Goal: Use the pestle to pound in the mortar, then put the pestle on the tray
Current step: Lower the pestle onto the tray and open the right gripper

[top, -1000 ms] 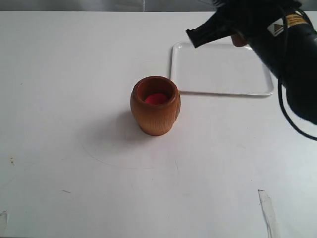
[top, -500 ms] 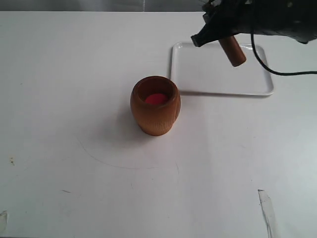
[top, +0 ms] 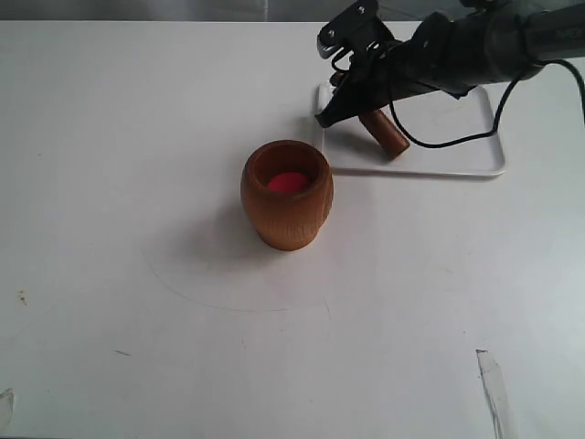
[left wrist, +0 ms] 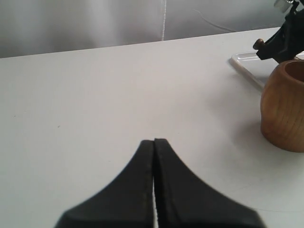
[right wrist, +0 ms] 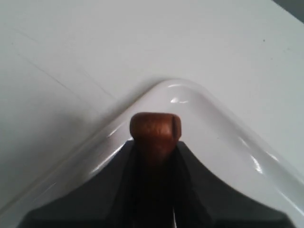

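The orange-brown mortar (top: 286, 195) stands upright on the white table, red showing at its bottom; the left wrist view has it too, mortar (left wrist: 284, 110). Behind and to its right lies the white tray (top: 457, 137). My right gripper (top: 340, 108) is low over the tray's left end, shut on the dark reddish pestle (top: 386, 133). The pestle's thick end slants down onto or just above the tray. In the right wrist view the pestle (right wrist: 154, 129) pokes out between the fingers over the tray's rounded corner (right wrist: 190, 93). My left gripper (left wrist: 154, 141) is shut and empty, well left of the mortar.
A black cable (top: 445, 142) hangs from the right arm over the tray. A strip of clear tape (top: 494, 384) lies at the table's front right. A faint pencil arc (top: 228, 306) marks the table in front of the mortar.
The right arm has swung down and left, from high over the tray's back edge to low over its left end. The pestle came with it and now slants down to the tray.
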